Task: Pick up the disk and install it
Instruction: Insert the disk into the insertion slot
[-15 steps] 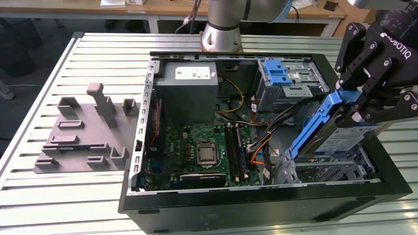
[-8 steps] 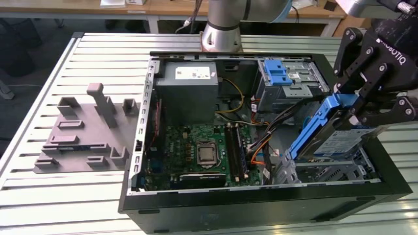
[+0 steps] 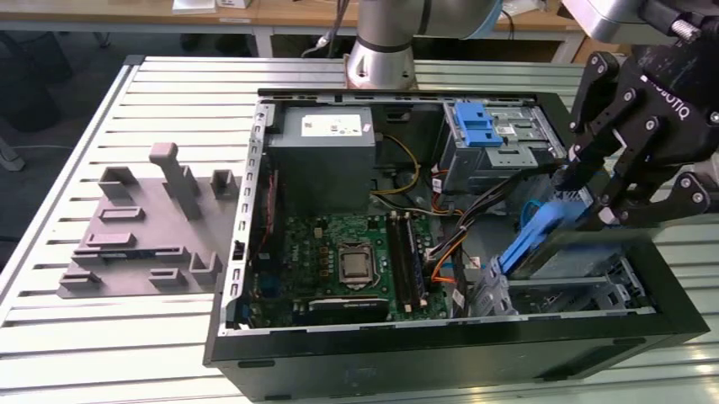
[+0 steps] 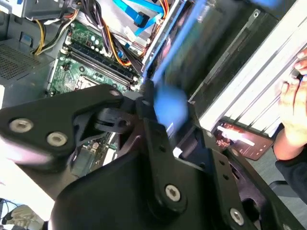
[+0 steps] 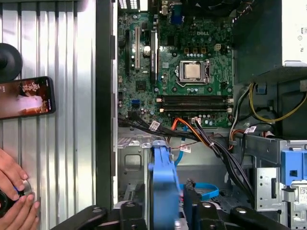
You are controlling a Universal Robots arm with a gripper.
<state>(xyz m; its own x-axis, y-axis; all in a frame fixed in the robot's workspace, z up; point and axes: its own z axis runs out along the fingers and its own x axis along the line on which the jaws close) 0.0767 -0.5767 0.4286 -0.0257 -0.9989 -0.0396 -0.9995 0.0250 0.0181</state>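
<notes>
The disk [image 3: 537, 242] is a flat drive in a blue plastic carrier. It is tilted over the metal drive bay [image 3: 573, 293] at the front corner of the open computer case [image 3: 450, 337], on the exterior view's right. My black gripper [image 3: 592, 212] is open around its upper end. In the first wrist view the disk [image 5: 160, 179] stands edge-on between the two fingers [image 5: 130, 211], above the bay floor. The second wrist view shows the blue carrier [image 4: 170, 105] blurred between the black fingers [image 4: 151, 129].
Inside the case are a grey power-supply box [image 3: 326, 156], a green motherboard [image 3: 348, 261], loose cables [image 5: 211, 143] and a blue latch on a metal cage [image 3: 489, 135]. A grey fixture plate [image 3: 146, 227] lies beside the case. A phone [image 5: 24, 98] and a person's hand [image 5: 14, 191] rest on the slatted table.
</notes>
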